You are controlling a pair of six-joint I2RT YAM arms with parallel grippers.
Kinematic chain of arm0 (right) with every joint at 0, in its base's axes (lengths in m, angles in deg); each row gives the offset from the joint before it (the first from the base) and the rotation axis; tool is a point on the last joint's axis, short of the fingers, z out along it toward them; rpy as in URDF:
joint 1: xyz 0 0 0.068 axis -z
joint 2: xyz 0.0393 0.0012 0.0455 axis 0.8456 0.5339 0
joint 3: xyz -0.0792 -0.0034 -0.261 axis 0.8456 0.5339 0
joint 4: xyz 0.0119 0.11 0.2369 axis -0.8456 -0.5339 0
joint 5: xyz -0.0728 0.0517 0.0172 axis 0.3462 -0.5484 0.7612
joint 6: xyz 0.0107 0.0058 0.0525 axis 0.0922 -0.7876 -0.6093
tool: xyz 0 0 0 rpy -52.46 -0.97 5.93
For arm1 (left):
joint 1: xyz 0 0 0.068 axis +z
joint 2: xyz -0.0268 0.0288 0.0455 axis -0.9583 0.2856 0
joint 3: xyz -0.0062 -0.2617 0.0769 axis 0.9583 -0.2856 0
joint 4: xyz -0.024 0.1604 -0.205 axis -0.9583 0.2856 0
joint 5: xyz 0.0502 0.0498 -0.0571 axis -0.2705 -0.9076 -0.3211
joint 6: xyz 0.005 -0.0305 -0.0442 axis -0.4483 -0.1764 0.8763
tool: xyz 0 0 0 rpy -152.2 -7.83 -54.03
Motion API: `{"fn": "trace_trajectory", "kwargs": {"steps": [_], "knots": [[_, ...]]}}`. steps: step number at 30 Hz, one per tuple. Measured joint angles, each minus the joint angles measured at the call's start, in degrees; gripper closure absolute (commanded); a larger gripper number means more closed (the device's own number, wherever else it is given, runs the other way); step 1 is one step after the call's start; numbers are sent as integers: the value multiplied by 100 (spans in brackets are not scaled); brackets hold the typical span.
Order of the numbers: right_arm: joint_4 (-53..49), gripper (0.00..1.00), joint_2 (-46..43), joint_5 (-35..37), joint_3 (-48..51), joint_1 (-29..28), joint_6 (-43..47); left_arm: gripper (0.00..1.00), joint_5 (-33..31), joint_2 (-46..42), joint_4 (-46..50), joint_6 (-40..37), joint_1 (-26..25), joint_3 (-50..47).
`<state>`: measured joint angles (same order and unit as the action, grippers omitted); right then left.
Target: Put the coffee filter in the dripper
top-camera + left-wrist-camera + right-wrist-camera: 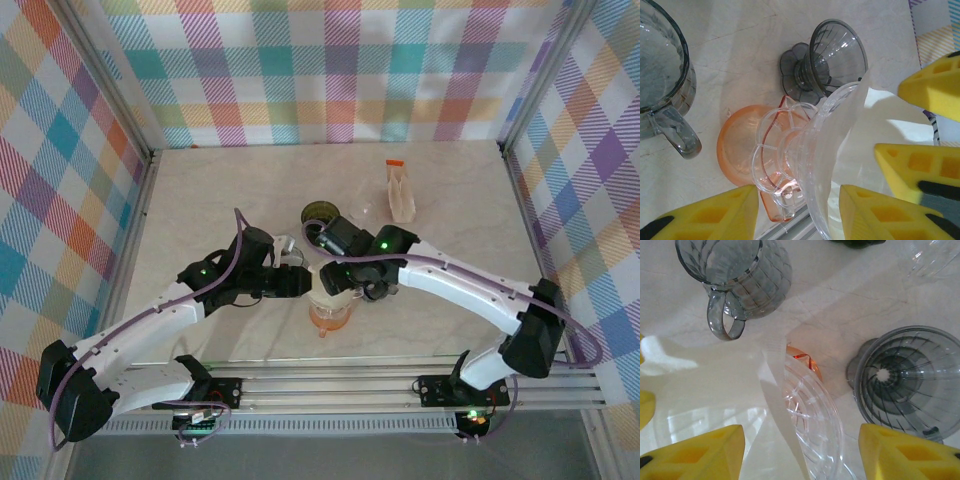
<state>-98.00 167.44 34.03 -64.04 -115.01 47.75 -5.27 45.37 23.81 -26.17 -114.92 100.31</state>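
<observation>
Risk notes. Main worry: the coffee filter (774,385) is in the mouth of the clear dripper (790,150) but looks only loosely seated. Its seam strip stands up past the rim, centre of the right wrist view. The right claw (801,432) is spread wide and grips nothing, so only the cone wall keeps the paper in. I judge it could spring back out or fold over. A finger brushing the raised edge on the way out would drag it along.

Second: the left claw (797,197) looks clamped across the dripper, one finger by the base and the other on the mouth side. I can't tell whether the dripper rests on the orange saucer (737,147) beneath it or hangs above it. A careless release could tip it. The grey dripper (905,380), right of frame, and the pitcher (750,275), upper left, stand near and would be easy to knock.

Filter: thin white paper, translucent, cone-shaped, a little creased. Light and springy, by my guess. In the top view it sits at frame centre, where the claws meet.
</observation>
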Motion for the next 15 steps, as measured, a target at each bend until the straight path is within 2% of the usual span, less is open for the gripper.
{"fn": "trace_trajectory", "kwargs": {"steps": [15], "knots": [[-103, 37, 573, -282, 24, 146, 42, 54, 2, 76, -4, 0, 0, -15]]}}
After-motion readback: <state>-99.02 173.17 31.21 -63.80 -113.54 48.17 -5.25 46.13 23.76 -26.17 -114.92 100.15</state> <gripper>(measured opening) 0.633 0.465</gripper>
